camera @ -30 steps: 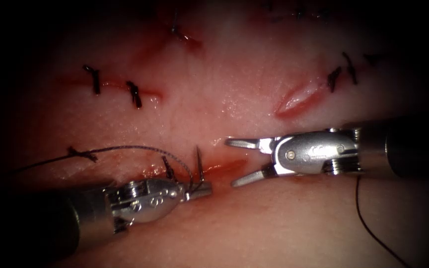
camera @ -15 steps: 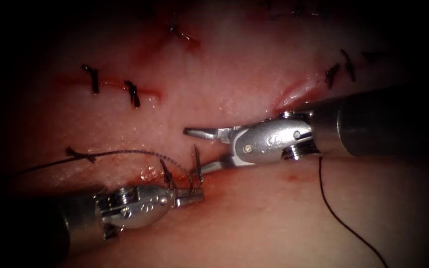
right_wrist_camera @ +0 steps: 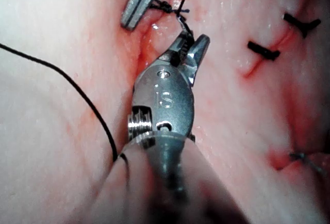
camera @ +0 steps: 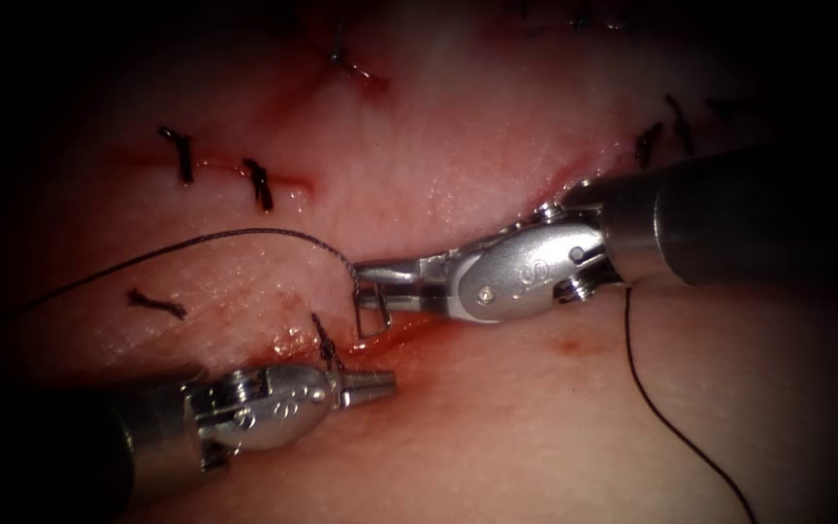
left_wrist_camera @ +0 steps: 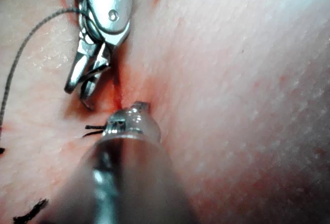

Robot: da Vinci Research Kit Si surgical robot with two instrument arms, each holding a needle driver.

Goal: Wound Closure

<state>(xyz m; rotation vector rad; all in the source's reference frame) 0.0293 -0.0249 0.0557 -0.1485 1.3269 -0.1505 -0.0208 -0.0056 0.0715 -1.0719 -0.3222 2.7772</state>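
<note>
My right tool (camera: 363, 278) comes in from the right over the cut (camera: 429, 325) and is shut on the needle (camera: 361, 315). The needle hangs as a thin bent piece below the jaw tips, free of the tissue (camera: 458, 194). Thread (camera: 196, 241) arcs from the jaw tips to the left across the tissue. The left tool (camera: 385, 383) lies just below the cut, jaws together with nothing in them. In the right wrist view the right tool (right_wrist_camera: 191, 44) grips dark thread (right_wrist_camera: 183, 28) at its tips, with the left tool (right_wrist_camera: 135, 7) beyond it. The left wrist view has the left tool (left_wrist_camera: 136, 108) and the right tool (left_wrist_camera: 77, 87).
Tied stitches with cut ends (camera: 262, 184) close cuts at the upper left, and another cut end (camera: 327, 340) stands beside the left tool. An unstitched cut (camera: 574, 170) lies behind the right shaft. A second strand (camera: 652, 398) trails to the lower right. Red fluid (camera: 293, 340) wets the cut's edge.
The right tool moved left with open jaws, closed on the needle standing in the left tool and lifted it up and left. The thread's arc rose with it.
</note>
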